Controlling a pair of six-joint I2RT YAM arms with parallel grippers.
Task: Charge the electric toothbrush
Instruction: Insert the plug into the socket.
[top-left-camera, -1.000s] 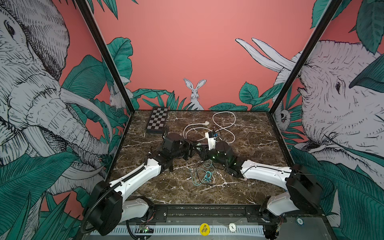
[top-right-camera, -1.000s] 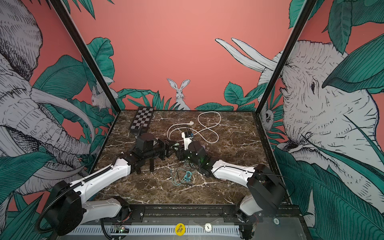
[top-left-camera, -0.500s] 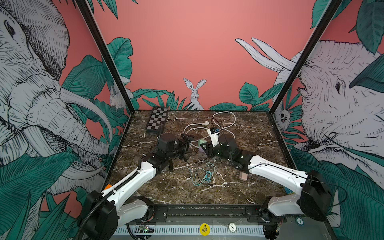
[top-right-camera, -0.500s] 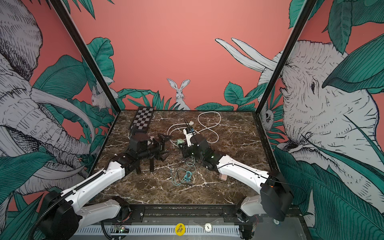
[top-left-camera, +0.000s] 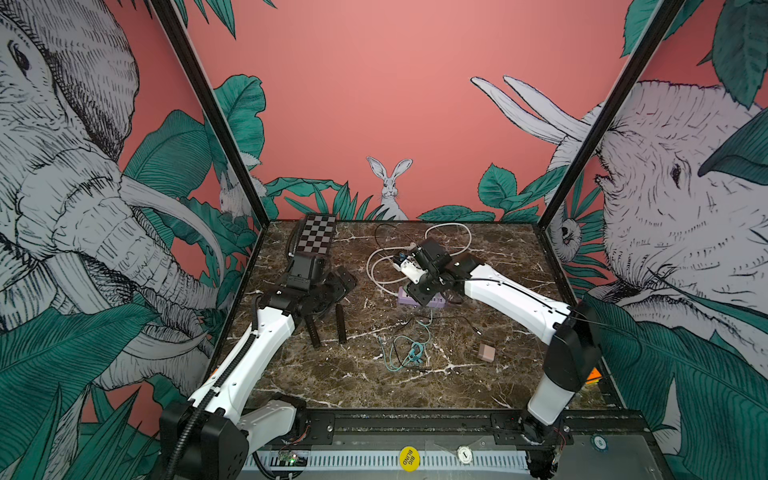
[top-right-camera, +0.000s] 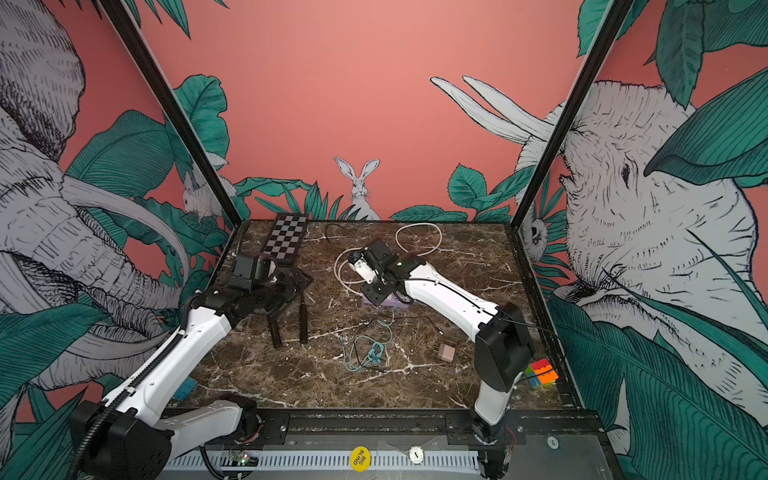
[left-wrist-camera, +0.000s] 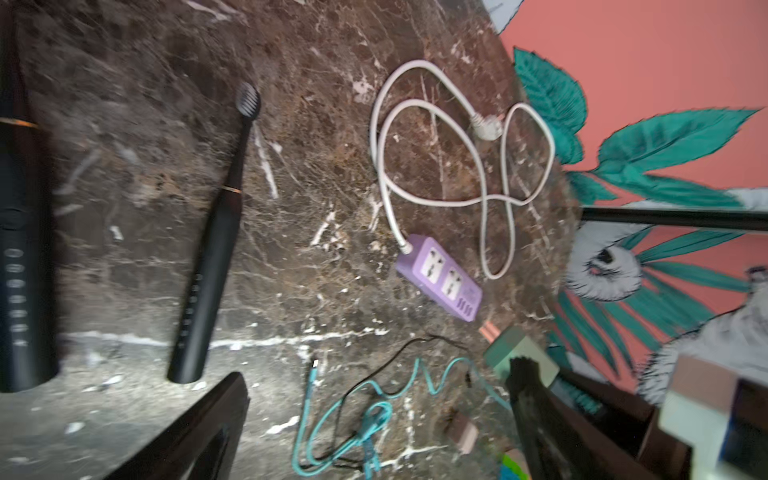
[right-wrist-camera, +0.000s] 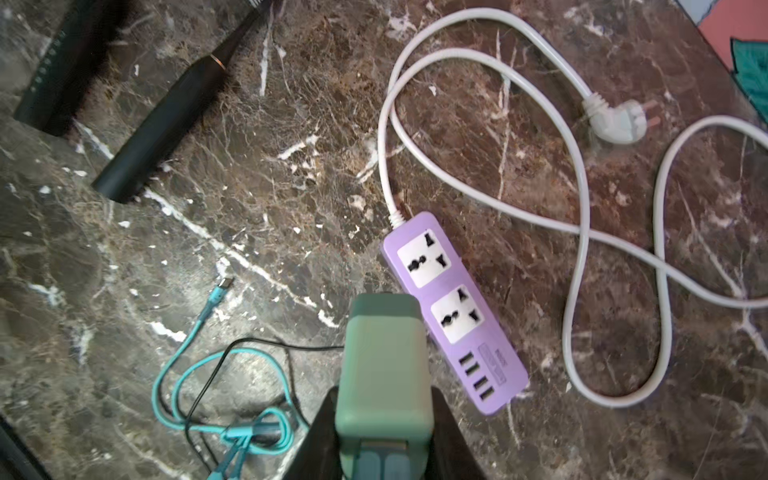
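Two black electric toothbrushes lie side by side on the marble, one (top-left-camera: 340, 322) (left-wrist-camera: 216, 249) nearer the middle, the other (top-left-camera: 314, 330) (left-wrist-camera: 16, 249) beside it. My left gripper (top-left-camera: 338, 286) (left-wrist-camera: 378, 370) hovers just behind them, open and empty. My right gripper (top-left-camera: 422, 289) (right-wrist-camera: 384, 399) is shut on a green charger adapter (right-wrist-camera: 384, 357), held above the USB end of the purple power strip (top-left-camera: 434, 302) (right-wrist-camera: 453, 307). A teal cable (top-left-camera: 409, 353) (right-wrist-camera: 232, 415) and a thin black cable (right-wrist-camera: 216, 374) lie tangled in front of the strip.
The strip's white cord (top-left-camera: 453, 232) loops toward the back, its plug (right-wrist-camera: 615, 120) loose on the table. A small pinkish adapter (top-left-camera: 484, 353) lies at the right front. A checkerboard (top-left-camera: 318, 239) sits back left. A colour cube (top-right-camera: 540, 372) rests by the right arm's base.
The grippers met at the table's middle a second ago. My left gripper has opened and drawn back left. My right gripper has carried the green adapter back over the power strip.
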